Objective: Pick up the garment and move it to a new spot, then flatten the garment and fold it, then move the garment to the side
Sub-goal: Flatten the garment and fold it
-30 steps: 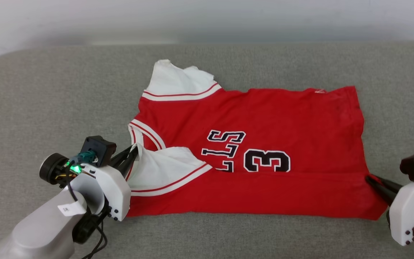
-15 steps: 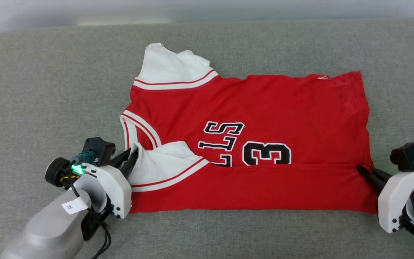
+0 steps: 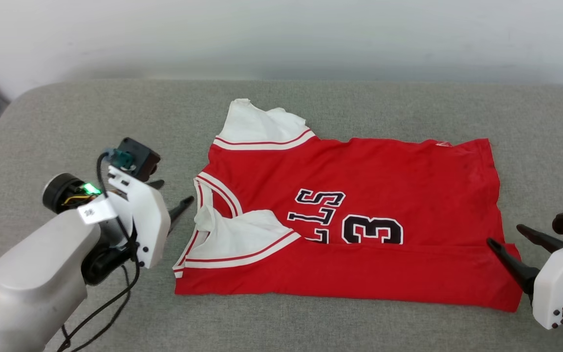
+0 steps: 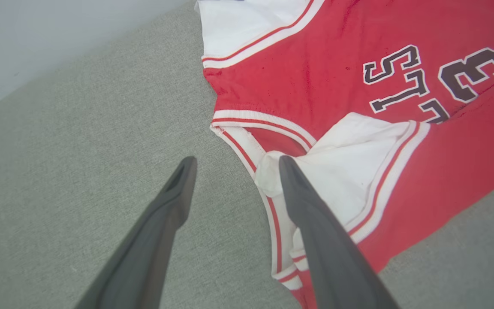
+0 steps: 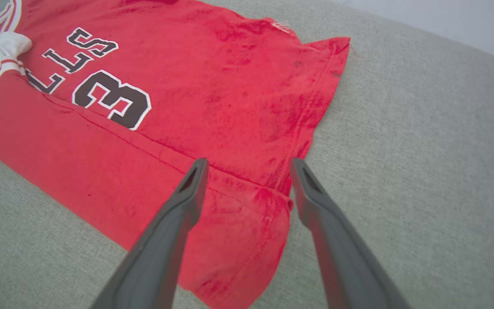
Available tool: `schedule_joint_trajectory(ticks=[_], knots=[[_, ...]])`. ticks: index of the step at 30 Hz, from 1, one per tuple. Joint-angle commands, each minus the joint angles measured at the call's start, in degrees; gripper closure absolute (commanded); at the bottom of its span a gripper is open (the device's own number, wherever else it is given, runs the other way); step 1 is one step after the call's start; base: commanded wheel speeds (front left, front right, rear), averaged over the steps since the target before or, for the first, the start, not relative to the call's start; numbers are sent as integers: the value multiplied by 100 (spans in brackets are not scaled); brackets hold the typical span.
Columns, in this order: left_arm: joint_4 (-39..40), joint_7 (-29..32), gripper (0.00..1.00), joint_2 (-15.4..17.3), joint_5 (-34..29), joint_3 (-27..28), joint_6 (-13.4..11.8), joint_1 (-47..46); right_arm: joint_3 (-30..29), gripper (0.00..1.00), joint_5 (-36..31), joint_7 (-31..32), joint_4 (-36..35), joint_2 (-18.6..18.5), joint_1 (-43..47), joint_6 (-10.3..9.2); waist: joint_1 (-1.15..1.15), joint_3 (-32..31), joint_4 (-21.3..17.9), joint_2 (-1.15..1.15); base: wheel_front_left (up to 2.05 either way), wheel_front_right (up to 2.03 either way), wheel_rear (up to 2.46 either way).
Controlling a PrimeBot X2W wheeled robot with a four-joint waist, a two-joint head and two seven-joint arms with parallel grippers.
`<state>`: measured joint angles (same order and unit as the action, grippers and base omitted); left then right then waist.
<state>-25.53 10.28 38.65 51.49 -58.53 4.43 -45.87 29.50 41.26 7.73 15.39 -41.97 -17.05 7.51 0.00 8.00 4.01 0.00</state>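
Note:
The garment [image 3: 359,181], a red jersey with white sleeves, lies spread on the grey cushion [image 3: 115,122], collar toward the left. Its near long edge is folded over the body and hides part of the black print. My left gripper [image 3: 176,191] stands open just left of the collar and the folded sleeve [image 3: 242,234], holding nothing. In the left wrist view the left gripper [image 4: 236,159] has one finger over bare cushion and the other at the edge of the sleeve [image 4: 350,171]. My right gripper [image 3: 505,233] is open at the hem's near corner. In the right wrist view the right gripper [image 5: 249,161] straddles that corner of the garment [image 5: 195,86].
The grey cushion [image 5: 423,150] runs wide around the shirt, with bare fabric in front and to both sides. A pale wall [image 3: 281,34] rises behind it. The cushion's rounded left end [image 3: 3,122] lies at the far left. A black cable [image 3: 100,313] hangs under my left forearm.
Both grippers were shut on the garment, left on the sleeve and right on the hem corner; both have opened and let it go. The left has drawn back a little. The camera shifted.

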Motion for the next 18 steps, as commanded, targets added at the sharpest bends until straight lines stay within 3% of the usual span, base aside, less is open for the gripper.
schedule_joint_trajectory(ticks=[1, 5, 9, 13, 18], knots=[[160, 447, 0, -4, 229, -31, 65, -110, -68, 0, 39, 71, -65, -31, 80, -4, 0, -87, 46, 0, 0, 0, 0], [423, 1719, 0, 106, 768, -169, 138, -265, -172, 0, -11, 210, -200, 22, 106, -3, 0, -117, 22, 0, 0, 0, 0], [431, 2590, 0, 102, 1124, -293, 128, -379, -216, 0, -91, 351, -334, 100, 86, -4, 0, -60, -61, 0, 0, 0, 0], [175, 3172, 0, 92, 1294, -467, 105, -288, -190, 0, -140, 511, -456, 174, -20, -4, 0, 55, -211, 0, 0, 0, 0], [-232, 3412, 0, -4, 1456, -586, 73, -79, -134, 0, -185, 641, -511, 240, -158, -4, 0, 208, -429, 0, 0, 0, 0]])
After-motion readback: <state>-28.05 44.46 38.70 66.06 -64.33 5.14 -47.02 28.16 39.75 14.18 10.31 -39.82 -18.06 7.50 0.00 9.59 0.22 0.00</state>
